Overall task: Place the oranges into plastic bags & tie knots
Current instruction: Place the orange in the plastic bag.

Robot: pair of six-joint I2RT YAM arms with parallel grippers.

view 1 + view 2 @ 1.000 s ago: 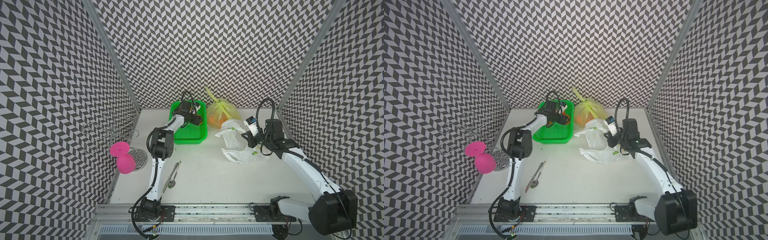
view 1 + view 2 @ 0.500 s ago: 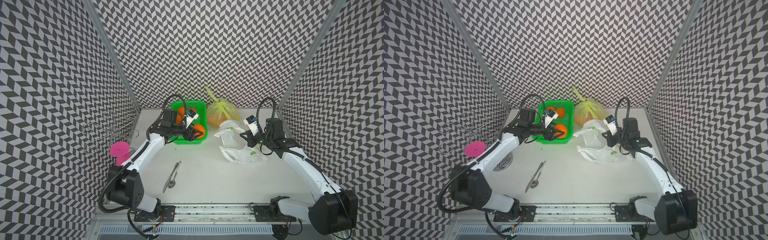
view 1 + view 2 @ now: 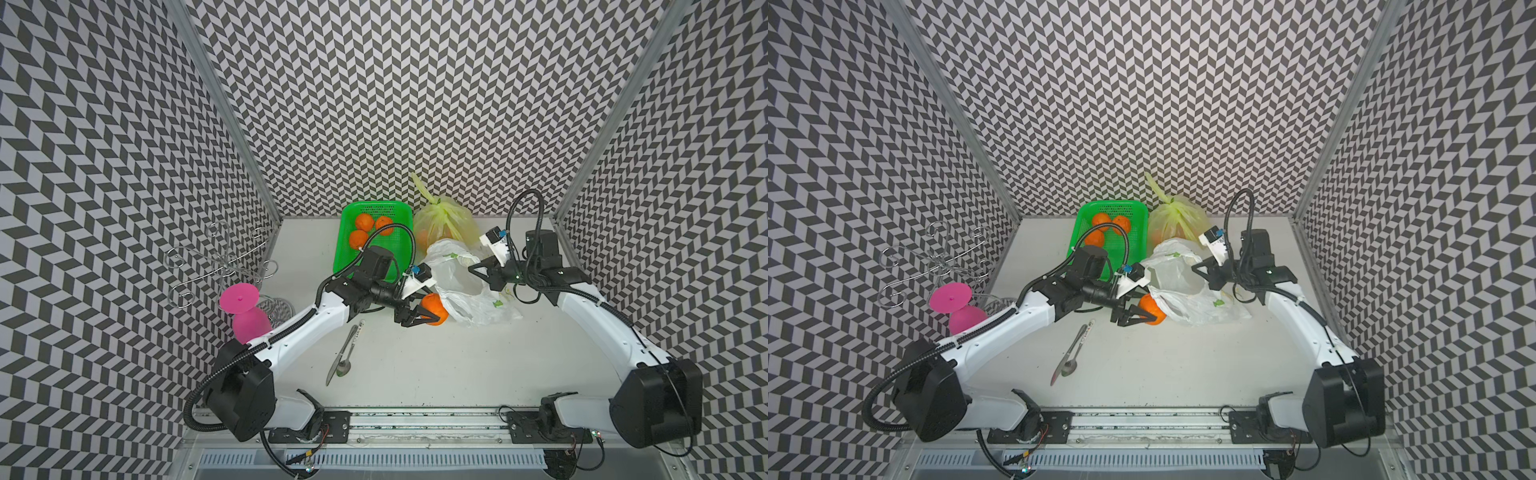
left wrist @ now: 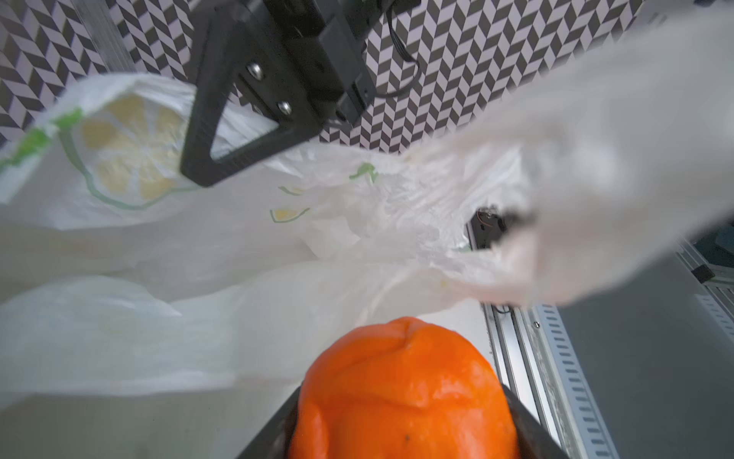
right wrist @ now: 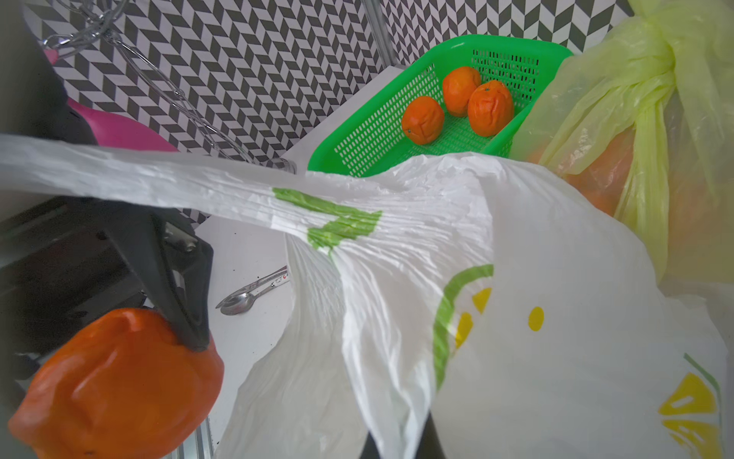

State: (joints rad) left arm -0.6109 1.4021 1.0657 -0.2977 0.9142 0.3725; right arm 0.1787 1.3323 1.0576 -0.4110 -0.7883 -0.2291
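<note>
My left gripper (image 3: 429, 314) is shut on one orange (image 3: 434, 308) (image 4: 405, 397), held high at the near left edge of the white lemon-print plastic bag (image 3: 469, 291) (image 4: 238, 222). My right gripper (image 3: 478, 270) (image 5: 397, 445) is shut on that bag's rim and holds the mouth up. Three more oranges (image 3: 365, 221) (image 5: 423, 119) lie in the green basket (image 3: 399, 249). Behind the white bag stands the yellow-green bag (image 3: 442, 220) (image 5: 635, 119), holding oranges and tied in a knot (image 3: 436, 202) (image 5: 663, 67).
A spoon and knife (image 3: 345, 357) lie on the table near the left arm. At the left wall stand a wire rack (image 3: 216, 262), a pink cup and lid (image 3: 245, 307) and a metal strainer (image 3: 282, 309). The arms' base rail (image 3: 415, 428) runs along the front.
The left arm swung out of the green basket and carried an orange forward and right to the white bag's mouth. The right gripper kept its hold on the bag.
</note>
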